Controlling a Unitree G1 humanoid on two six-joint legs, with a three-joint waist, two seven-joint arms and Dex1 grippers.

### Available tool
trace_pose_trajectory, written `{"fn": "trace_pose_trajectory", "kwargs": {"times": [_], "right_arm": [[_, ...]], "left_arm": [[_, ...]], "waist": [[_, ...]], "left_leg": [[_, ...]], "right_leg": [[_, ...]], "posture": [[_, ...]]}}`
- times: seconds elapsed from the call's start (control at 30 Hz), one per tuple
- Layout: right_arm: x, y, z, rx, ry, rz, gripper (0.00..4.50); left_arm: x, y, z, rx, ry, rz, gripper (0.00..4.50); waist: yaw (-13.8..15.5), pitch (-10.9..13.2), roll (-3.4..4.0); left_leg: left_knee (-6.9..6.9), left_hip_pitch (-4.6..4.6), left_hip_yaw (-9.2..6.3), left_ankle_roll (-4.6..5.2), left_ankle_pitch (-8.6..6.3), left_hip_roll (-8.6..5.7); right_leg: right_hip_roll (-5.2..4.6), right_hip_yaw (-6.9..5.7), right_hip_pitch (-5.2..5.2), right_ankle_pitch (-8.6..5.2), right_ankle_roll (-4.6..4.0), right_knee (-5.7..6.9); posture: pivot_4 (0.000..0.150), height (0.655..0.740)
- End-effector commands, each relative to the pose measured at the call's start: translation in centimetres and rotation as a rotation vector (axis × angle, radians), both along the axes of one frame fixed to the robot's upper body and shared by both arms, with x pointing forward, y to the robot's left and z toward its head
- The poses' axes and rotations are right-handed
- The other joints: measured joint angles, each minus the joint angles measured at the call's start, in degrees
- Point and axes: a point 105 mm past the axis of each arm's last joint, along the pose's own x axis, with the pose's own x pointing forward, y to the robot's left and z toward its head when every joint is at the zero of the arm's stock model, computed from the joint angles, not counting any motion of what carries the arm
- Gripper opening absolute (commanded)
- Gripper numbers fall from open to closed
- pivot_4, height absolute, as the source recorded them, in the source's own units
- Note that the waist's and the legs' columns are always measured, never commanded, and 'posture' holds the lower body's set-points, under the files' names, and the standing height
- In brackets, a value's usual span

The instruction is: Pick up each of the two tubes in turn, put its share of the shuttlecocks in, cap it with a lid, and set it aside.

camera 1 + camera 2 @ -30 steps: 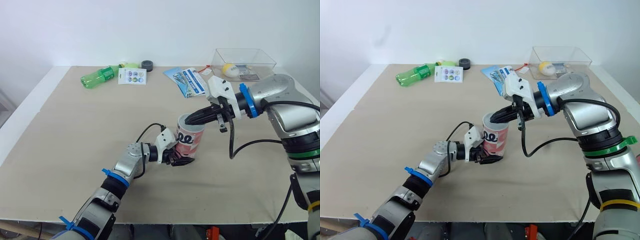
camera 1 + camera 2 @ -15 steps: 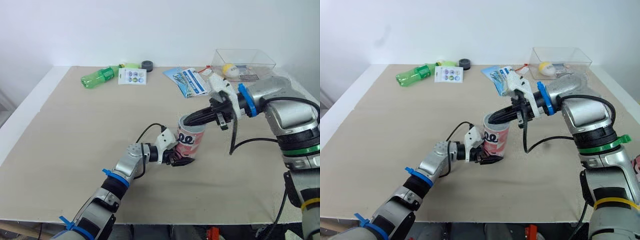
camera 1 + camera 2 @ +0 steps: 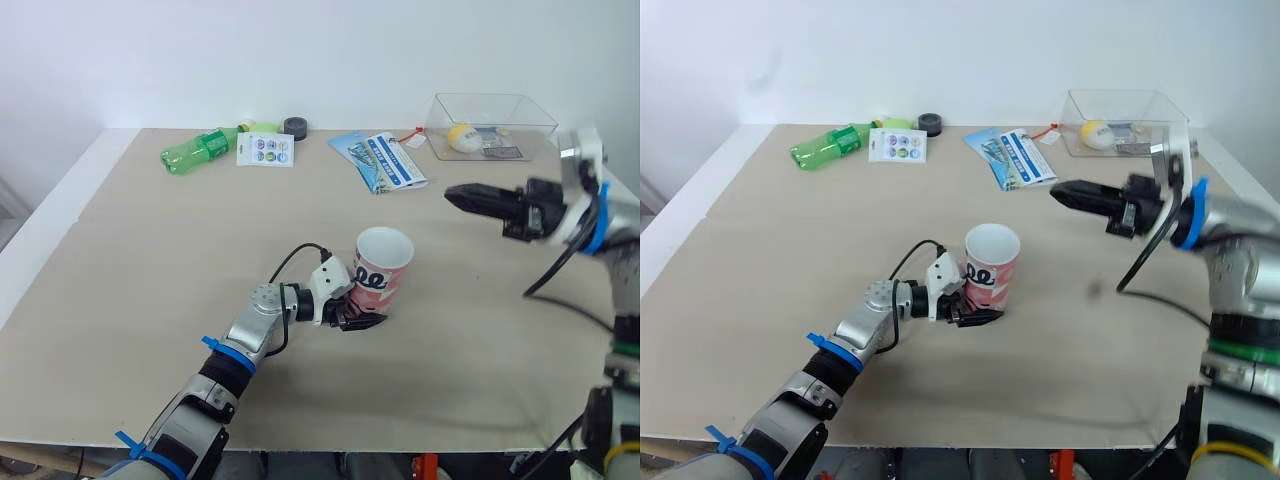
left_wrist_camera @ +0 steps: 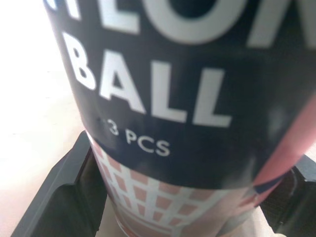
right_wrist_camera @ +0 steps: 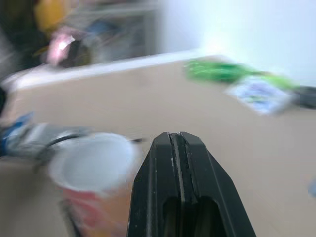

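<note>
Pulled back rightward and closed, right hand (image 3: 455, 193) left the probably light, crushable tube (image 3: 385, 272) clamped low by left hand (image 3: 360, 314).

Worktop (image 3: 150, 260): I see a broad beige board, matt and evenly lit, with a white margin (image 3: 45, 225) along its left side and at its far right corner. Wall (image 3: 300, 50): plain white, rising directly behind the worktop's far edge. Light: soft and diffuse, casting only faint shadows. Beyond the left margin lies a grey strip (image 3: 6, 205) that I cannot identify.
</note>
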Motion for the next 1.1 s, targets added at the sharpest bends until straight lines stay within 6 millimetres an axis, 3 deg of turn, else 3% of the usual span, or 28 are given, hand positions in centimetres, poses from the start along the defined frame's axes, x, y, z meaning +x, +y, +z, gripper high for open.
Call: {"fn": "trace_pose_trajectory", "kwargs": {"times": [0.03, 0.13, 0.23, 0.4, 0.5, 0.7, 0.87, 1.1], "right_arm": [[-1.5, 0.4, -1.5, -0.052, -0.091, -0.044, 1.81], [-2.6, 1.4, -3.9, -0.041, -0.061, -0.017, 3.18], [-3.5, 2.5, -6.1, -0.044, -0.015, 0.023, 4.48], [-4.4, 3.9, -9.3, -0.096, 0.044, 0.115, 4.48], [-4.3, 4.4, -10.2, -0.096, 0.061, 0.142, 4.48], [-3.4, 5.3, -12.3, -0.127, 0.061, 0.16, 4.48], [-2.5, 6.4, -12.8, -0.138, 0.017, 0.173, 4.48], [-1.9, 7.8, -13.2, -0.117, 0.0, 0.186, 4.48]], "left_arm": [[0.3, 0.9, -0.4, 0.023, -0.012, 0.026, 3.64], [0.2, 1.0, -0.1, 0.009, -0.031, 0.022, 4.5], [0.1, 1.1, 0.1, -0.007, -0.034, 0.008, 4.5], [0.1, 1.5, 0.9, -0.022, -0.052, -0.015, 4.5], [0.1, 1.9, 1.3, -0.014, -0.071, -0.027, 4.5], [-0.2, 4.5, 1.7, 0.014, -0.108, -0.014, 4.5], [-0.7, 5.8, 1.7, 0.017, -0.105, 0.009, 4.5], [-2.2, 7.3, 3.2, -0.032, -0.084, 0.046, 4.5]], "waist": [[-0.05, 0.03, 0.09], [-0.21, 0.06, 0.26], [-0.17, 0.09, 0.22], [-0.16, 0.14, 0.15], [-0.13, 0.16, 0.12], [-0.1, 0.28, 0.0], [0.01, 0.32, -0.01], [0.0, 0.37, -0.03]], "left_leg": [[0.0, -0.01, -0.05, 0.0, 0.0, 0.01], [0.01, -0.01, 0.05, 0.0, 0.0, 0.0], [0.04, -0.01, 0.03, 0.02, 0.02, 0.0], [0.08, -0.02, 0.02, 0.02, 0.02, -0.01], [0.06, -0.03, 0.02, 0.02, 0.02, 0.0], [0.01, -0.04, 0.01, 0.01, 0.02, 0.03], [0.01, -0.06, 0.0, 0.01, 0.02, 0.01], [-0.01, -0.06, -0.02, 0.01, 0.01, 0.05]], "right_leg": [[0.05, 0.01, 0.01, 0.01, 0.07, 0.01], [0.05, 0.13, -0.03, 0.08, 0.21, 0.01], [0.05, 0.13, -0.01, 0.06, 0.07, 0.0], [0.04, 0.11, 0.0, 0.07, 0.05, -0.01], [0.06, 0.11, -0.02, 0.04, 0.02, -0.01], [0.07, 0.1, -0.03, 0.0, -0.02, -0.01], [0.04, 0.1, -0.02, -0.01, 0.0, -0.01], [0.06, 0.07, -0.02, -0.03, -0.01, -0.01]], "posture": [[0.15, 0.74], [0.15, 0.74], [0.15, 0.74], [0.15, 0.74], [0.15, 0.74], [0.15, 0.74], [0.15, 0.74], [0.15, 0.74]]}}
